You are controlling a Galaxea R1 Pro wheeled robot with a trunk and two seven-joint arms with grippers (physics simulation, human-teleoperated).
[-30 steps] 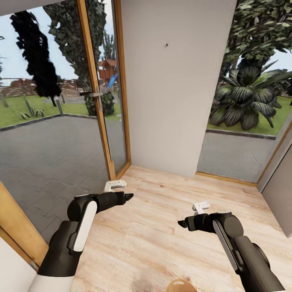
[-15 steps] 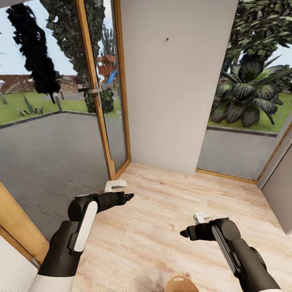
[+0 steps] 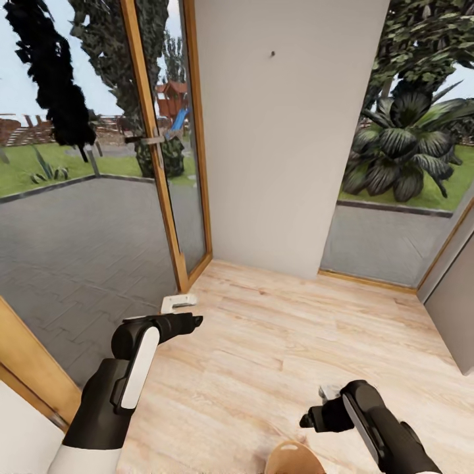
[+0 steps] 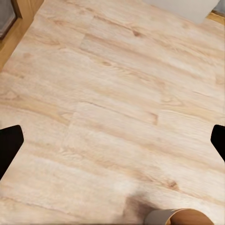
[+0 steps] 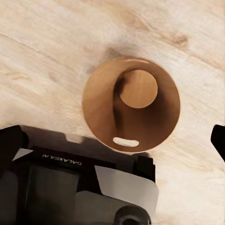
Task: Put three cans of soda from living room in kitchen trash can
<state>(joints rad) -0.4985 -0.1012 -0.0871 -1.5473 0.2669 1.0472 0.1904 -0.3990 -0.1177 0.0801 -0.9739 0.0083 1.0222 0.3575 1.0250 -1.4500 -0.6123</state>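
Pale plank floor (image 3: pixel 276 342) spans the room, with a grey wall (image 3: pixel 283 131) and glass door (image 3: pixel 85 197) ahead. Bin (image 5: pixel 131 104) sits on the floor directly below my right gripper (image 5: pixel 112 136), whose fingers are spread wide and empty. Left gripper (image 4: pixel 112 138) is likewise open over bare planks, with the bin rim at the near side. No cans seen. Judgement: centre the fingers across the rim, descend straight, then close on the wall beside the handle hole (image 5: pixel 125 141).
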